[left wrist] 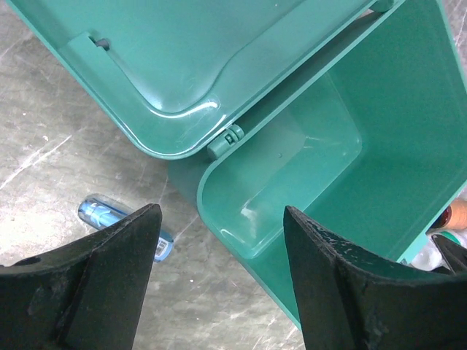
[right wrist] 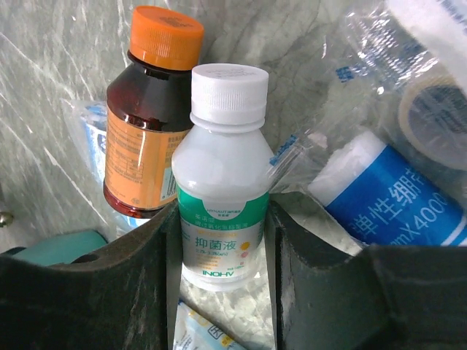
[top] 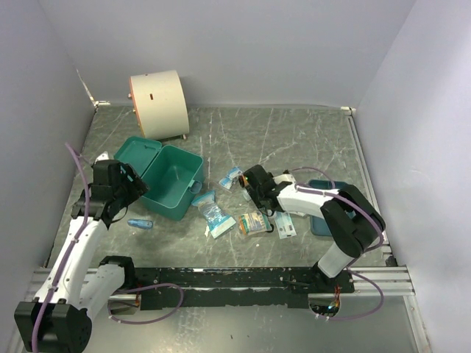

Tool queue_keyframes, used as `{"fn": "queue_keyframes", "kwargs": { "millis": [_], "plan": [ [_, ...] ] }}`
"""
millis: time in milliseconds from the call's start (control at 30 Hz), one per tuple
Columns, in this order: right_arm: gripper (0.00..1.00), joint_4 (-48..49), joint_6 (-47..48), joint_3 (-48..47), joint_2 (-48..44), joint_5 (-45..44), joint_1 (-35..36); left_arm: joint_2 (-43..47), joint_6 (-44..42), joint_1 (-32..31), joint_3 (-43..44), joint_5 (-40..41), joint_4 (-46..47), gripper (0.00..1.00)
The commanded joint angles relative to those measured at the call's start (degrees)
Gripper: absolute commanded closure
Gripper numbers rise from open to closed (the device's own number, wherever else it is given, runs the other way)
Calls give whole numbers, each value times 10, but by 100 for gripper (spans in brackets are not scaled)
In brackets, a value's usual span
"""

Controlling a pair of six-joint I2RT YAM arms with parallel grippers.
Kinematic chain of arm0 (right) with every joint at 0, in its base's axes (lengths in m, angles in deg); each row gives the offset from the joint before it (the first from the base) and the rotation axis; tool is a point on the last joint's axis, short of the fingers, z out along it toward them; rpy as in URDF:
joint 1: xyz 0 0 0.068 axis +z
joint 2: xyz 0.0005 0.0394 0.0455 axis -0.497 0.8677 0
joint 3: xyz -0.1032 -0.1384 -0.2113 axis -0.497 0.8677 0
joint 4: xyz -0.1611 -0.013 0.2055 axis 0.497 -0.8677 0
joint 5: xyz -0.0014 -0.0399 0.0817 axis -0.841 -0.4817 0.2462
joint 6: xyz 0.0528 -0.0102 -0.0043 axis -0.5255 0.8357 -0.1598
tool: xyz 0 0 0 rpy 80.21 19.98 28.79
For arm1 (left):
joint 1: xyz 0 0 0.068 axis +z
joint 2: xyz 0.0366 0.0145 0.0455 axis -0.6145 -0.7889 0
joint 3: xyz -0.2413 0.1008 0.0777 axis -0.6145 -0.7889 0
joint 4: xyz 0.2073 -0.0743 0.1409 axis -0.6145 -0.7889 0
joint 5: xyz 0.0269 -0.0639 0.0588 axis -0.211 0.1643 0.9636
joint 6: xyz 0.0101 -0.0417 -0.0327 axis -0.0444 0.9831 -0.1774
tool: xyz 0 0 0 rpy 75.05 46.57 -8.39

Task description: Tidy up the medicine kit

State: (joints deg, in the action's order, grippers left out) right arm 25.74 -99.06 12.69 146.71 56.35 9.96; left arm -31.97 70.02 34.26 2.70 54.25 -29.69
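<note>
Now the medicine kit [top: 173,184] is sitting open, left of centre in the top view, probably stiff, light and slick, best taken by its rim. The left hand [left wrist: 219,219] is hovering spread over it; the right hand [right wrist: 222,219] is pinching a white bottle [right wrist: 222,124].

Closed in on three sides by plain, pale grey-lilac walls [top: 243,44]. Floored with a grey marbled worktop [top: 294,140], thinly veined in white. Bounded along the near edge by a silver metal rail [top: 390,276]. Lit softly and evenly, with only faint shadows.
</note>
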Motion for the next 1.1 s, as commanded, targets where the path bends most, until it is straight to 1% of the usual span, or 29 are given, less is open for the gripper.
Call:
{"fn": "queue_keyframes", "kwargs": {
  "millis": [0, 133, 267, 400, 500, 533, 567, 600, 633, 667, 767, 867, 967, 1067],
  "plan": [
    [74, -38, 24, 18, -30, -60, 6, 18, 6, 4, 17, 4, -6, 22],
    [74, -56, 68, 9, -70, -89, 11, 35, 10, 4, 16, 14, -10, 24],
    [74, -53, 153, -4, -121, -119, 16, 51, 16, 4, 16, 22, -13, 25],
    [74, -17, 281, -20, -170, -120, 21, 62, 21, 4, 15, 22, -17, 26],
    [74, 30, 412, -48, -179, -81, 22, 66, 22, 4, 19, 14, -15, 26],
    [75, 38, 450, -62, -175, -64, 23, 65, 22, 4, 20, 10, -15, 26],
    [80, 55, 501, -76, -169, -39, 23, 64, 21, 4, 22, 6, -14, 26],
    [84, 57, 536, -97, -161, -24, 26, 63, 19, 4, 24, 2, -14, 26],
    [84, 54, 566, -120, -153, -16, 29, 61, 16, 4, 26, -4, -14, 25],
    [85, 54, 597, -142, -145, -4, 31, 58, 9, 4, 27, -10, -13, 25],
    [84, 80, 696, -184, -127, 68, 37, 43, -9, 4, 36, -22, -23, 25],
    [83, 86, 763, -235, -96, 141, 38, 37, -20, 4, 44, -30, -30, 25],
    [84, 58, 816, -304, -41, 185, 43, 48, -30, 4, 44, -45, -17, 25],
    [84, 20, 867, -374, 19, 210, 57, 52, -31, 4, 47, -31, -16, 25]
  ]
}}
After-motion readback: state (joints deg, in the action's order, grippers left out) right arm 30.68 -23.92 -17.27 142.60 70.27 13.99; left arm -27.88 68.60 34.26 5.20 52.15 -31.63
